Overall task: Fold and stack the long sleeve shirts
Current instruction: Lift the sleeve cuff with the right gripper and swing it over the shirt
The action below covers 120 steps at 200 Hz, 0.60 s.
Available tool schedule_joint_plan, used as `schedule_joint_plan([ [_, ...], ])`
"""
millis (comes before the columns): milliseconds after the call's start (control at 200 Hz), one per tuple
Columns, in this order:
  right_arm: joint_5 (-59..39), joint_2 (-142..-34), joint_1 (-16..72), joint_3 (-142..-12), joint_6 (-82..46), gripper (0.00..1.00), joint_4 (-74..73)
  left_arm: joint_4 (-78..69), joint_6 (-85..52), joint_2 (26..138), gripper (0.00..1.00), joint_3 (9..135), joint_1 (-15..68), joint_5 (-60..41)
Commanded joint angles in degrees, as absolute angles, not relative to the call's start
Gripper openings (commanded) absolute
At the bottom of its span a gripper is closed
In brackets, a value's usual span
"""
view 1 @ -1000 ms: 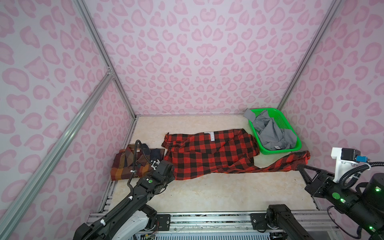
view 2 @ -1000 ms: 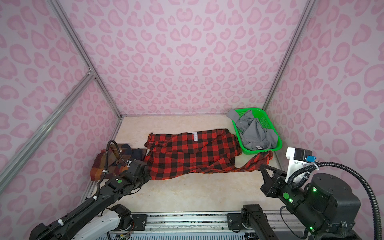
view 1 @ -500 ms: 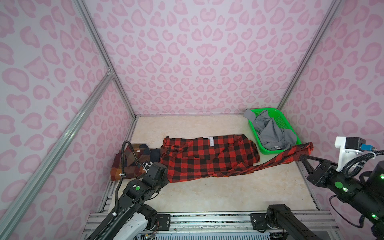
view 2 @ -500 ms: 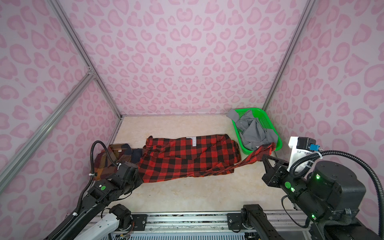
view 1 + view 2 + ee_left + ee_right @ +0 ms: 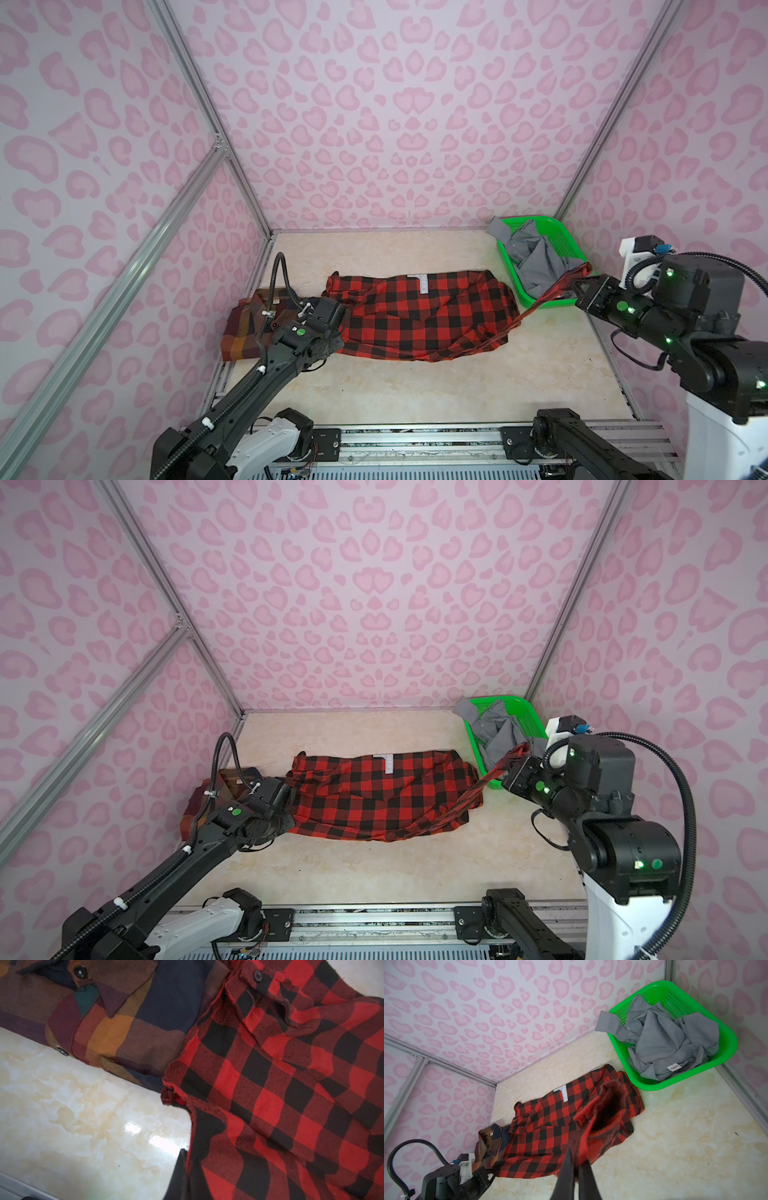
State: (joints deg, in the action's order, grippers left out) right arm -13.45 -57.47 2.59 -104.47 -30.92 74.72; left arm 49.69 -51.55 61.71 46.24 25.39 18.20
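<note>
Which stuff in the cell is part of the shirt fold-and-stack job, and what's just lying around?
Job:
- red-and-black flannel, spread mid-table
- plaid shirt, at its left
- grey shirt, crumpled in the basket

Just there:
- green basket, only holding the grey shirt
- table

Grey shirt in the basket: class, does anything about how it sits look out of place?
Yes: the grey shirt lies crumpled and unfolded, and one cuff spills out over the rim of the green basket.

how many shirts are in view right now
3. The red-and-black check flannel lies spread mid-table, the brown-orange-navy plaid shirt sits folded at its left edge, the grey shirt is crumpled in the green basket. Others could be hidden underneath.
</note>
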Motion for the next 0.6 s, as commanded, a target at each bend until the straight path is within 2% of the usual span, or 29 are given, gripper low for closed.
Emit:
schedule_joint_plan([
  [0,-8.9,-60.6,3.7,-105.9,-32.2,0.0,66.4,46.6,-48.6,65.1,0.02,47.5,23.0,17.7],
  [215,2.9,-69.5,10.4,-111.0,-31.1,0.0,65.0,43.5,-46.2,73.1,0.02,51.7,19.9,14.4],
  [595,18.1,-81.2,14.4,-115.8,-28.5,0.0,61.3,41.6,-42.6,89.7,0.02,59.4,16.9,12.1],
])
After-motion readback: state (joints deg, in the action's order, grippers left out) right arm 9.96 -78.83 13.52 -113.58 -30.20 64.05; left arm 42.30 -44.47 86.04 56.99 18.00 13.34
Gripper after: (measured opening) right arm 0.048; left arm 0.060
